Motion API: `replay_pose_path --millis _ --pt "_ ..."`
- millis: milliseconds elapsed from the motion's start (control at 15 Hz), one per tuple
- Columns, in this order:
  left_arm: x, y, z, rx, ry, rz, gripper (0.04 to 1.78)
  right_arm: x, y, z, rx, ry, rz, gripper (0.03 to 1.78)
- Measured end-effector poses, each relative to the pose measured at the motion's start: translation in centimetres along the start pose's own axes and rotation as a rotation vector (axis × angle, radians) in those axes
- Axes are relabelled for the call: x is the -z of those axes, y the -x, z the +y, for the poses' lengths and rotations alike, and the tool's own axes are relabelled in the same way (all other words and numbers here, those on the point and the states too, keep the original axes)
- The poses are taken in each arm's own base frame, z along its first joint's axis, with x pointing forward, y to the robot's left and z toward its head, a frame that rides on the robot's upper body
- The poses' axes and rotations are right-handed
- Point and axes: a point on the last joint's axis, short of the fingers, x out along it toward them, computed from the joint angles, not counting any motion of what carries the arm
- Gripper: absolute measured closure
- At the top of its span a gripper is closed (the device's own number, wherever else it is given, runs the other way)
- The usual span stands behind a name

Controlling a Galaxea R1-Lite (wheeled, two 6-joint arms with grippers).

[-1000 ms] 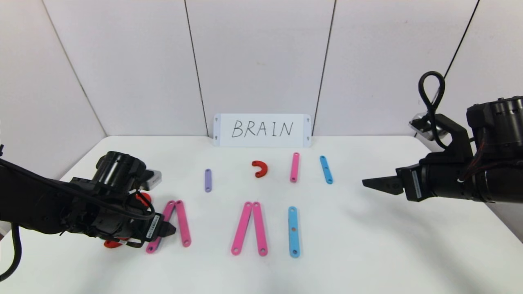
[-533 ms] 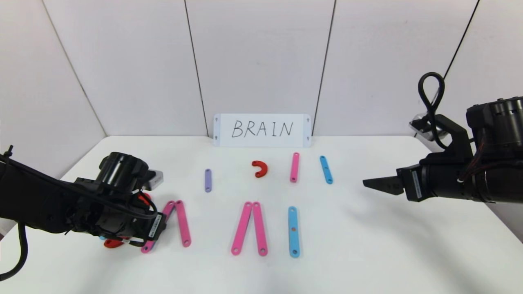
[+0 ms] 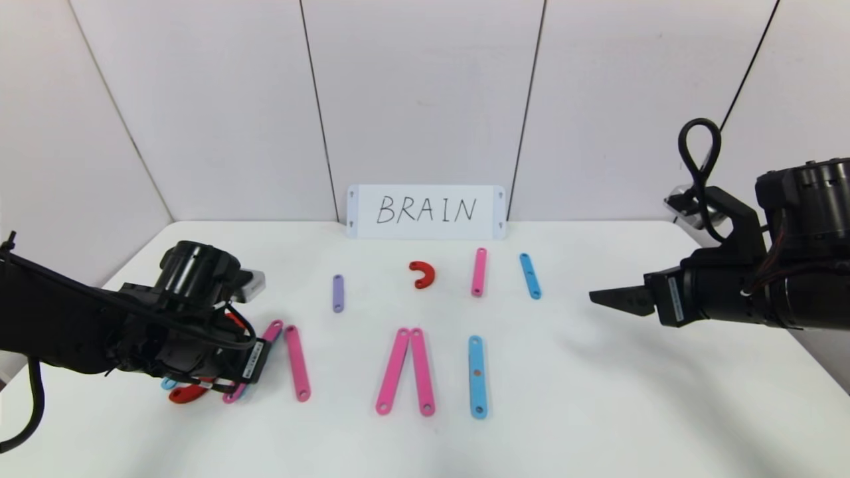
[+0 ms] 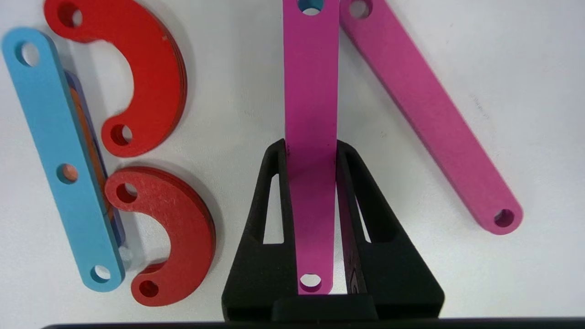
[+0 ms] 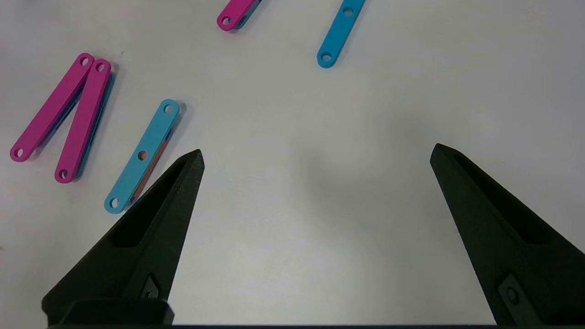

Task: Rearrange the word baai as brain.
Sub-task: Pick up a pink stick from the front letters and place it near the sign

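At the lower left of the head view, the left gripper [image 4: 311,183] has its fingers clenched on a pink strip [image 4: 311,91], whose long axis runs straight out between them. The right gripper [image 5: 315,155] hangs at the right over the tabletop [image 3: 597,398], fingers spread and empty, far from this strip.

My arms are matte black, with round motor housings and looped black cables. Each claw has tapered black fingers [image 5: 498,228] with triangular cut-outs, and white printed labels sit at both wrists.

Five flat pink plastic strips [image 3: 297,362], three blue strips [image 3: 477,376], one purple strip [image 3: 338,293], three red half-ring curves [image 3: 422,273], one white card [image 3: 425,212].
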Motion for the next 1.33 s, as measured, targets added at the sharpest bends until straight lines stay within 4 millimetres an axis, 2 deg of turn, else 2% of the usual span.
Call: replay_pose_path --millis 333,667,800,1000,1333 --pt "-3.7 1.7 1.6 -0.034 0.049 -0.132 1.52 0.0 0.0 0.0 0.0 -0.003 0.001 0.08" --pt "-8.5 1.8 5.1 -0.097 0.149 -0.232 1.52 0.2 -0.5 -0.2 -0.001 -0.005 0.018 0.08" --pt "-10.0 1.0 6.3 -0.113 0.171 -0.224 1.52 0.4 -0.8 -0.2 -0.002 -0.005 0.027 0.08" --pt "-11.5 -1.3 7.3 -0.12 0.192 -0.186 1.52 0.4 -1.1 -0.3 -0.002 -0.005 0.03 0.08" --pt "-12.4 -5.6 7.8 -0.113 0.193 -0.148 1.52 0.4 -1.9 -0.5 0.008 0.001 -0.019 0.08"
